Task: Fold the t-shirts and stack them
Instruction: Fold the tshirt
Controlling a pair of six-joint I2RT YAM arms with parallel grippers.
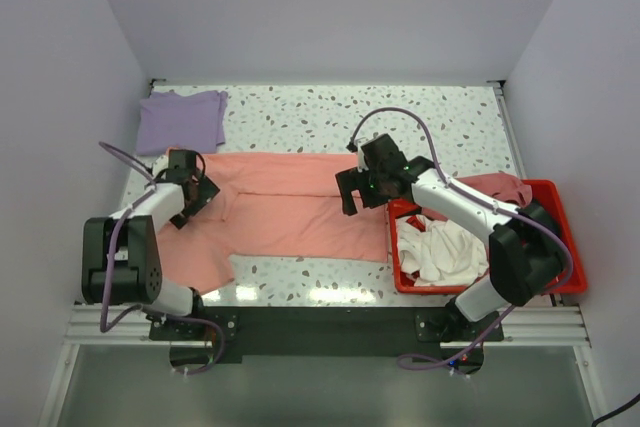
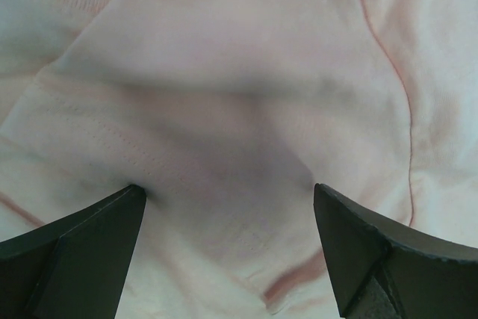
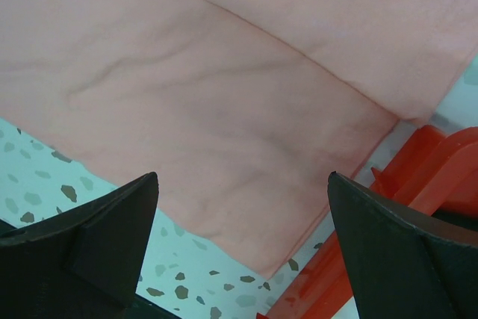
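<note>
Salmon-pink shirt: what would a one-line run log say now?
salmon-pink t-shirt: spread on table | left gripper: open over its left end | right gripper: open over its edge by red bin | lavender t-shirt: folded, far left

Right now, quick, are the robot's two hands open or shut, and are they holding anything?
Left gripper: open, holding nothing, over the salmon-pink t-shirt.
Right gripper: open, holding nothing, over the same shirt's edge.

The desk (image 1: 400, 117) was speckled white, dark flecks all over, and ran back to plain pale walls (image 1: 330, 7) on three sides. A red bin (image 1: 556, 197) sat at the right near corner, tight to the edge. Along the front, a black plate (image 1: 320, 332) lay on a silver rail (image 1: 100, 325).
</note>
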